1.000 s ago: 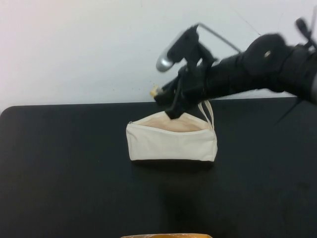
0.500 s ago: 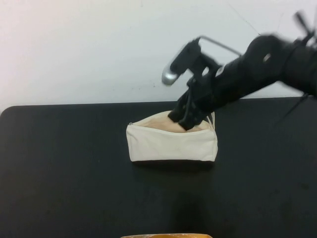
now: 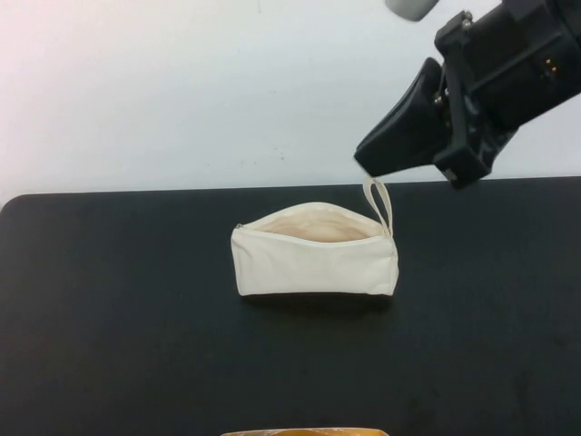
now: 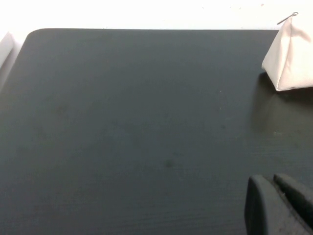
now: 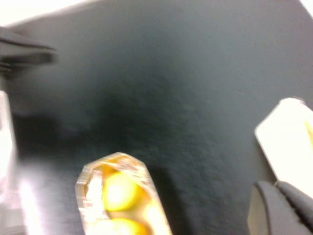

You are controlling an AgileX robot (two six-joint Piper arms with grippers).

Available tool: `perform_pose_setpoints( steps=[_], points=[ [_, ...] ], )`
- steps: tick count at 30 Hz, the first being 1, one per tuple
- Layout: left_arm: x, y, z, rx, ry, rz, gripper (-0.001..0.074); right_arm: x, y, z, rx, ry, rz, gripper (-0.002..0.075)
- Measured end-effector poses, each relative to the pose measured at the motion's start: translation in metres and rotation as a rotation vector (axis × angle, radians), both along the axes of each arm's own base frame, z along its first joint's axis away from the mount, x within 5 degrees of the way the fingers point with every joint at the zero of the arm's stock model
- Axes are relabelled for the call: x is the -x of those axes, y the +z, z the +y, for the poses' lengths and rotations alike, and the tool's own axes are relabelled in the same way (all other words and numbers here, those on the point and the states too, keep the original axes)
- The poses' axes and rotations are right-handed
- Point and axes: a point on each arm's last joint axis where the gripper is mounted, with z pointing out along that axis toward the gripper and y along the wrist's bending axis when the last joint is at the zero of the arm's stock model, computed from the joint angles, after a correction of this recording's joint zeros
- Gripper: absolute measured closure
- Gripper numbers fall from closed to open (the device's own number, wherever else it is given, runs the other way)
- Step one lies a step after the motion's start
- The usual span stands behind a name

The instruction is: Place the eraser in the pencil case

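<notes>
Clerk: Right tool (image 3: 363, 163), item one: raised in the air over the table's far edge, toward the far right corner, just above the loop strap (image 3: 379, 202). Fingers sit together in the wrist view; nothing visible between them.

Checker: Left tool (image 4: 281, 205)?

Clerk: Item two: low over the table (image 3: 109, 318), well apart from the pouch, only the finger ends showing. They are closed. Parked, by my reading.

Checker: Pencil case (image 3: 315, 252)?

Clerk: Item three: cream fabric, standing on its long bottom seam near the middle of the far edge, zip mouth gaping upward, beige lining showing. Strap end points toward the right edge. The upright stance with the mouth up suits a drop from above.

Checker: Eraser?

Clerk: Not visible anywhere on the table or in either tool. Judged to lie inside the pouch, below the lip; the views cannot confirm it.

Checker: Anything else?

Clerk: One clear container with yellow contents (image 5: 120, 193) at the near edge, well apart from the pouch.

Checker: Room to move?

Clerk: Dark surface lies open on the left, right and near sides of the pouch. The far edge runs close behind it, so approach from above or from the near side looks safest.
</notes>
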Motion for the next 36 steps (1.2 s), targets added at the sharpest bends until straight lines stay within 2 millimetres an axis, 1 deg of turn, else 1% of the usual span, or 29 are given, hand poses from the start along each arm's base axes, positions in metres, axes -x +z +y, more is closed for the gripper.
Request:
perform_pose_setpoints(
  steps=[2,6,8,10,12,15,18,20,21,22,24,26,29,31,33,36],
  points=[
    [0.000,0.000,0.000,0.000,0.000,0.000,0.0736,0.004,0.002,0.001,-0.022,0.022,0.032,0.0722],
    [0.000,0.000,0.000,0.000,0.000,0.000,0.0736,0.004,0.001,0.001,-0.008,0.028,0.023,0.0723],
    [0.000,0.000,0.000,-0.002,-0.001,0.000,0.0736,0.002,-0.002,-0.002,0.027,0.015,0.010,0.0723],
    [0.000,0.000,0.000,-0.002,-0.001,0.000,0.0736,0.004,-0.006,-0.010,0.092,-0.012,-0.025,0.0724],
    [0.000,0.000,0.000,-0.002,-0.001,0.000,0.0736,0.006,-0.007,-0.018,0.102,-0.070,-0.108,0.0724],
    [0.000,0.000,0.000,-0.002,-0.001,0.000,0.0736,0.010,-0.004,-0.030,0.023,-0.190,-0.271,0.0725],
    [0.000,0.000,0.000,-0.002,-0.001,0.000,0.0736,0.019,-0.012,-0.042,-0.053,-0.287,-0.391,0.0725],
    [0.000,0.000,0.000,-0.002,-0.001,0.000,0.0736,0.031,-0.018,-0.052,-0.085,-0.333,-0.442,0.0725],
    [0.000,0.000,0.000,-0.002,-0.001,0.000,0.0736,0.037,-0.025,-0.058,-0.091,-0.353,-0.447,0.0725],
    [0.000,0.000,0.000,-0.002,-0.001,0.000,0.0736,0.045,-0.027,-0.065,-0.108,-0.373,-0.451,0.0725],
    [0.000,0.000,0.000,-0.002,-0.001,0.000,0.0736,0.062,-0.038,-0.082,-0.125,-0.419,-0.422,0.0725],
    [0.000,0.000,0.000,-0.002,-0.001,0.000,0.0736,0.084,-0.043,-0.103,-0.142,-0.472,-0.423,0.0725],
    [0.000,0.000,0.000,-0.002,-0.001,0.000,0.0736,0.120,-0.047,-0.135,-0.158,-0.580,-0.478,0.0725],
    [0.000,0.000,0.000,-0.002,-0.001,0.000,0.0737,0.143,-0.053,-0.150,-0.165,-0.649,-0.524,0.0725],
    [0.000,0.000,0.000,-0.002,-0.001,0.000,0.0737,0.170,-0.060,-0.162,-0.175,-0.718,-0.589,0.0725],
    [0.000,0.000,0.000,-0.002,-0.001,0.000,0.0737,0.204,-0.069,-0.171,-0.185,-0.790,-0.706,0.0725]
  ],
)
